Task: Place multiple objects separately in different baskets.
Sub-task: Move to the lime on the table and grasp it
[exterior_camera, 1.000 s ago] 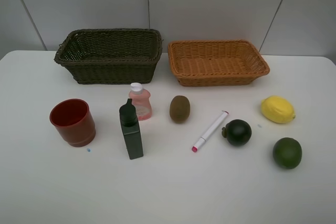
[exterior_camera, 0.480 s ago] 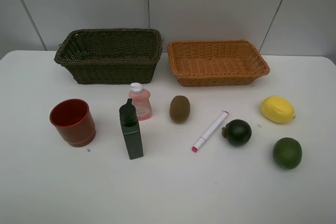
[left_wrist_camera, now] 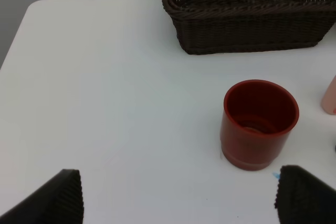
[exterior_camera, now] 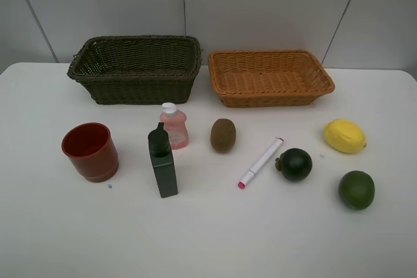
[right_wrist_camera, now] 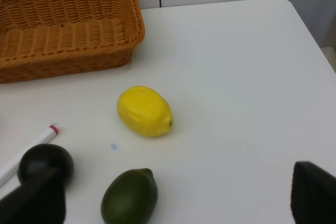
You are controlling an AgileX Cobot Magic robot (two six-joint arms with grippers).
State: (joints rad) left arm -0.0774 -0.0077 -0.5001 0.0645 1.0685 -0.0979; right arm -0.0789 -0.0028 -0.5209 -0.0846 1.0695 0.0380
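On the white table stand a red cup (exterior_camera: pixel 90 151), a dark green bottle (exterior_camera: pixel 162 161) and a pink bottle (exterior_camera: pixel 174 125). To their right lie a kiwi (exterior_camera: pixel 223 135), a marker (exterior_camera: pixel 260 162), a blackish fruit (exterior_camera: pixel 295 164), a lemon (exterior_camera: pixel 345 136) and a lime (exterior_camera: pixel 356 189). Behind them sit the dark basket (exterior_camera: pixel 133 68) and the orange basket (exterior_camera: pixel 270 76), both empty. My left gripper (left_wrist_camera: pixel 184 199) is open, short of the red cup (left_wrist_camera: pixel 260 124). My right gripper (right_wrist_camera: pixel 173 200) is open near the lime (right_wrist_camera: pixel 129 195) and lemon (right_wrist_camera: pixel 144 111). Neither gripper shows in the exterior view.
The table's (exterior_camera: pixel 208 239) left and right edges lie well away from the outer objects. A grey panelled wall (exterior_camera: pixel 260 4) rises just behind the baskets. Small blue marks dot the tabletop near the cup and lemon.
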